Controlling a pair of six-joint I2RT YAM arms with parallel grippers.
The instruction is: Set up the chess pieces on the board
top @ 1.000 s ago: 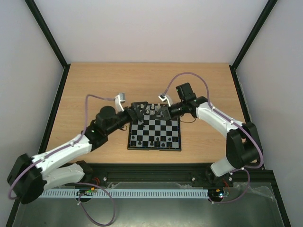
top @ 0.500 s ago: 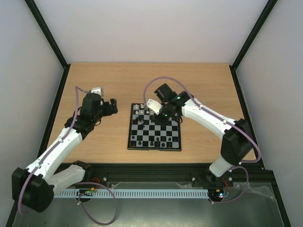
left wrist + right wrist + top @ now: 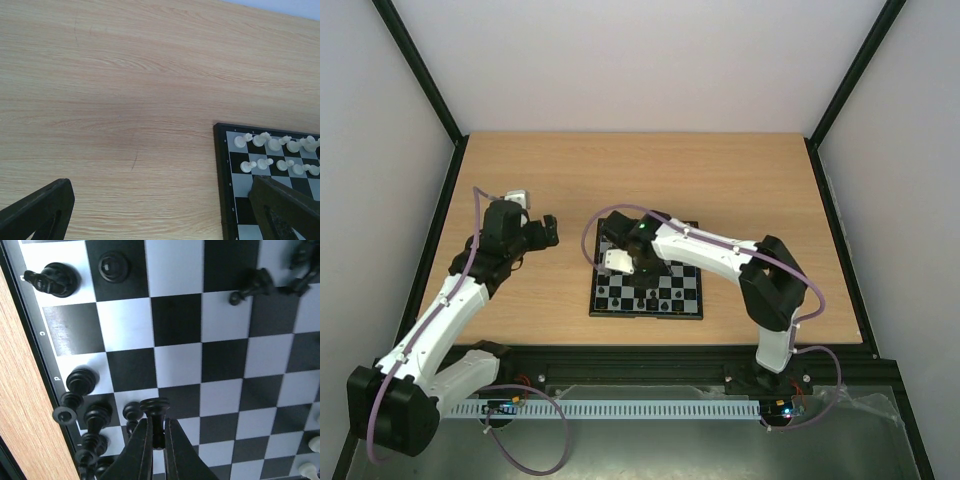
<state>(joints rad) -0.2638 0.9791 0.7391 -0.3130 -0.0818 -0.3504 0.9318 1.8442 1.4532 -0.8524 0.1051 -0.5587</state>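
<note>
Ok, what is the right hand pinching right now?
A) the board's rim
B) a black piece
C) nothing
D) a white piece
B: in the right wrist view the right hand is shut on a black piece, held over the board.

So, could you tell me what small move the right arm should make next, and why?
Probably lower toward a free square near black's edge: the right gripper is shut on a black piece over the board, and that edge row has gaps.

Checkered board (image 3: 645, 315); white pieces (image 3: 276, 145) in two far rows, black ones (image 3: 82, 381) nearside, one pawn (image 3: 154, 406) in right pincer (image 3: 157, 429).
</note>
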